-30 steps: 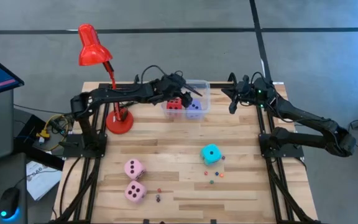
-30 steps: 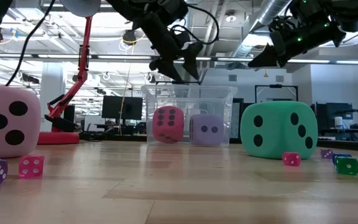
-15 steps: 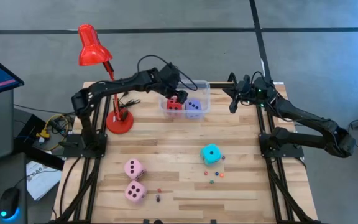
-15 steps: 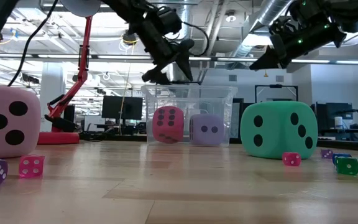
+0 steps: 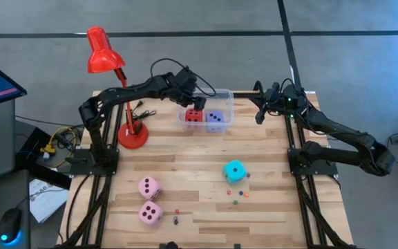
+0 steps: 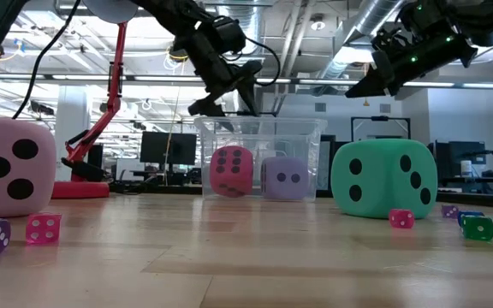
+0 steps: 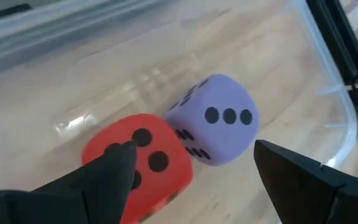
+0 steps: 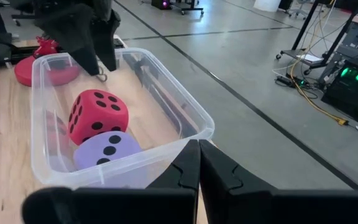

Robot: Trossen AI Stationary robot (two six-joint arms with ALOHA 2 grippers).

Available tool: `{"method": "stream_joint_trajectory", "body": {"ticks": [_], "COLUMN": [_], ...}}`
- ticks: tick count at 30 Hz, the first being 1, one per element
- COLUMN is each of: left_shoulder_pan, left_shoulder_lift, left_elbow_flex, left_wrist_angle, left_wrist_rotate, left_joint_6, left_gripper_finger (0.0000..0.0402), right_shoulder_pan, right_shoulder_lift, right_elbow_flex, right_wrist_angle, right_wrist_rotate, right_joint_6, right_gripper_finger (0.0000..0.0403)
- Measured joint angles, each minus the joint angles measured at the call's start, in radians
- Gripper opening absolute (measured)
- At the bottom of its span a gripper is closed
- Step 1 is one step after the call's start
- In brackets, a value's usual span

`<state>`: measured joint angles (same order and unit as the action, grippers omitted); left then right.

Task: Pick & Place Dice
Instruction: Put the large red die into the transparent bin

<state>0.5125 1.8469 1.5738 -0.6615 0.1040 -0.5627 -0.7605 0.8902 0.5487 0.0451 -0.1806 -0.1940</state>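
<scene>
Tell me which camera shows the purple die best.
The left wrist view: the purple die sits near the middle of the frame beside the red die, pips clear. The right wrist view shows it well inside the bin; the low view through the bin wall; the high view tiny.

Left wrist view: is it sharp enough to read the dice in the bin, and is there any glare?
Left wrist view: the red die and lavender die are slightly soft but their pips read clearly; the clear bin walls show pale reflections. Low view: the pink die nearest the camera is cropped; the bin dice look hazy through the plastic.
</scene>
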Motion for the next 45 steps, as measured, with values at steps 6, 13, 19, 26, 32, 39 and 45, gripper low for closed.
{"method": "stream_joint_trajectory", "body": {"ticks": [6,13,19,26,32,39,45], "left_shoulder_pan": [-0.013,-0.051,-0.062,-0.045,-0.036,-0.016,-0.03], "left_shoulder_lift": [0.033,0.143,0.216,0.217,0.221,0.243,0.236], "left_elbow_flex": [0.015,0.18,0.296,0.298,0.298,0.296,0.296], "left_wrist_angle": [0.08,-0.076,-0.319,-0.37,-0.367,-0.363,-0.392], "left_wrist_rotate": [0.035,0.052,0.039,0.038,0.034,0.043,0.046], "left_joint_6": [0.004,0.065,0.062,-0.004,-0.003,0.011,0.035], "left_gripper_finger": [0.0314,0.0314,0.0314,0.0314,0.0314,0.0314,0.0314], "right_shoulder_pan": [-0.002,-0.008,-0.014,-0.014,-0.014,-0.014,-0.014], "right_shoulder_lift": [0.0,0.0,0.0,0.0,0.0,0.0,0.002], "right_elbow_flex": [0.0,0.0,0.0,0.0,-0.001,-0.001,-0.001], "right_wrist_angle": [0.001,0.001,-0.015,-0.026,-0.037,-0.037,-0.037], "right_wrist_rotate": [-0.001,-0.001,-0.001,-0.001,-0.001,-0.001,-0.002], "right_joint_6": [0.0,0.0,-0.013,-0.027,-0.042,-0.042,-0.045], "right_gripper_finger": [0.0,0.0,0.0,0.0,0.0,0.0,0.0]}}
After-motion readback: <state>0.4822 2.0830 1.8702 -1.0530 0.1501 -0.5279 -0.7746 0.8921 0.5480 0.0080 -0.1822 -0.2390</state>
